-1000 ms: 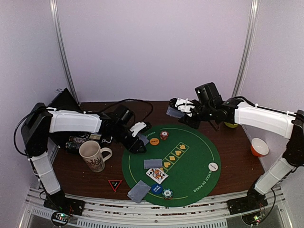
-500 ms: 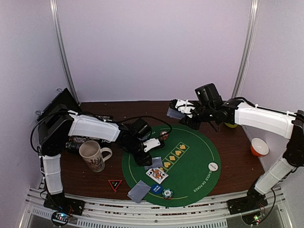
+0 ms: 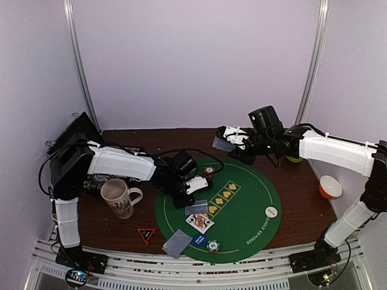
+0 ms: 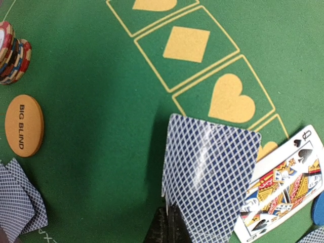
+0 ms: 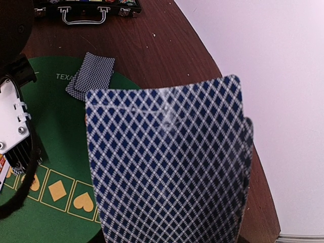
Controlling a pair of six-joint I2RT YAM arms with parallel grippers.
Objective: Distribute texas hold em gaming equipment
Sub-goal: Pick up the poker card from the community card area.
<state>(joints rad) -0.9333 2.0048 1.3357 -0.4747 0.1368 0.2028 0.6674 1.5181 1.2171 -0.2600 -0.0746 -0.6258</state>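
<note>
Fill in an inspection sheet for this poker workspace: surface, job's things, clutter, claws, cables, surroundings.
Surface: round green mat on a brown table.
Job's things: queen of spades face up; red-white chips; teal-white chips; blue button; white button; Big Blind button; face-down cards at the near edge.
Clutter: mug, orange bowl, red triangle, black case.
Claws: left claw shut on a single card over the mat; right claw holds a card stack raised near the mat's far edge.
Cables: black cable loops beside the left arm.
Surroundings: pale walls, metal posts.
</note>
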